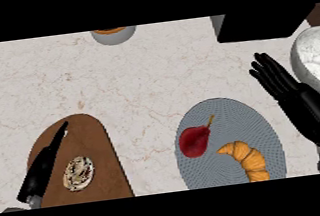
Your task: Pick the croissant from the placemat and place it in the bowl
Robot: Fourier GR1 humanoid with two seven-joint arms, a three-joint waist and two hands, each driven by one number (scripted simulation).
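Observation:
A golden croissant [248, 159] lies on the round blue-grey placemat [227, 112], near its lower right part, beside a red pear [195, 140]. The pale marbled bowl [319, 60] stands at the right edge of the counter. My right hand [295, 97] is open with straight fingers pointing up-left, between the placemat and the bowl, above and to the right of the croissant, holding nothing. My left hand [42, 167] is open at the lower left, resting over a brown cutting board.
The brown cutting board [98, 153] at lower left carries a speckled cookie-like item [78, 173]. A grey cup with an orange top [113, 34] stands at the far edge. A black box-like object [260, 23] occupies the far right corner.

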